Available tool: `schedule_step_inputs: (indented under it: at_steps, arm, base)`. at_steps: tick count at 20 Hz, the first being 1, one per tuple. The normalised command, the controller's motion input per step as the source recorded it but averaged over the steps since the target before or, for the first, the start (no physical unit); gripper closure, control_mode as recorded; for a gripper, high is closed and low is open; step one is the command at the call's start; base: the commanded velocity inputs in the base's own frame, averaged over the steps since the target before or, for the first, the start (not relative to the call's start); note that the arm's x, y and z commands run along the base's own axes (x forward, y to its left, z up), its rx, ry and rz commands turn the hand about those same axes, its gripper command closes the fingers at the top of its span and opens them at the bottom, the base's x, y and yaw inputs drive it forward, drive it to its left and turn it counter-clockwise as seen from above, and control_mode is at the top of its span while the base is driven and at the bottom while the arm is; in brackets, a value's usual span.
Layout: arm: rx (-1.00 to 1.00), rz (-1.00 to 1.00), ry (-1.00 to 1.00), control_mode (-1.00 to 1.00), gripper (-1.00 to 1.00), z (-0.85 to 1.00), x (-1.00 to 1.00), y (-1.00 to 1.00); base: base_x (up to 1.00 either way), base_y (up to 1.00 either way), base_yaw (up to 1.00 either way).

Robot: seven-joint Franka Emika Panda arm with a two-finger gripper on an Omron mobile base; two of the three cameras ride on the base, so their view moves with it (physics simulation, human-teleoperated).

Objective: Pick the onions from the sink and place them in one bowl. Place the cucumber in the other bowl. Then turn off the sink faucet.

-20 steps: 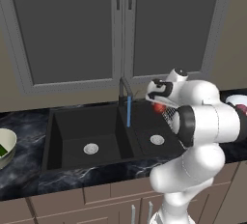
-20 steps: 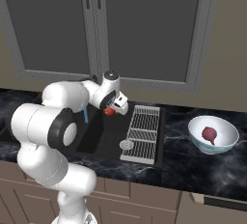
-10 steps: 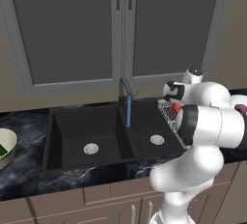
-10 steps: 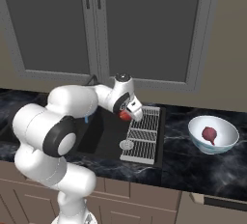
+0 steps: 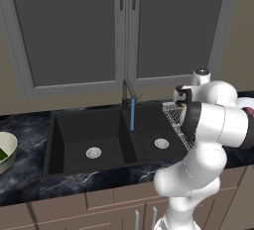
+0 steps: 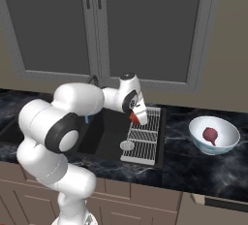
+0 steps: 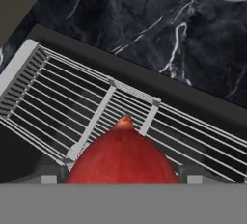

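Two-finger gripper point(image 6: 137, 118), jaws wide around bright red-orange onion point(image 7: 121, 154), had swung from sink over wire rack point(image 6: 144, 134) toward small white bowl point(image 6: 214, 136).

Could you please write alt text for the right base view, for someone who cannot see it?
The white arm's gripper holds a red-orange onion above the wire rack at the sink's right end. Farther right, a white bowl on the black counter already holds a pinkish-red onion.
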Motion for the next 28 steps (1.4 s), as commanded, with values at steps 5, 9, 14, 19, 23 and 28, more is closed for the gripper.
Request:
schedule_step_inputs:
  at_steps: [5, 9, 14, 19, 23, 28]
  arm:
    - [0.00, -0.30, 0.00, -1.00, 1.00, 0.16, 0.00, -0.43]
    - [0.00, -0.15, 0.00, -1.00, 1.00, 0.21, 0.00, -0.52]
    - [0.00, -0.07, 0.00, -1.00, 1.00, 0.12, 0.00, -0.60]
    - [0.01, 0.01, 0.00, -1.00, 1.00, 0.11, -0.04, -0.70]
    - [0.08, 0.04, -0.03, -1.00, 1.00, 0.23, -0.28, -0.72]
    - [0.08, 0.04, -0.02, -1.00, 1.00, 0.22, -0.23, -0.61]
  base:
    - [0.00, 0.00, 0.00]
    - [0.00, 0.00, 0.00]
    - [0.00, 0.00, 0.00]
    - [0.00, 0.00, 0.00]
    - [0.00, 0.00, 0.00]
    - [0.00, 0.00, 0.00]
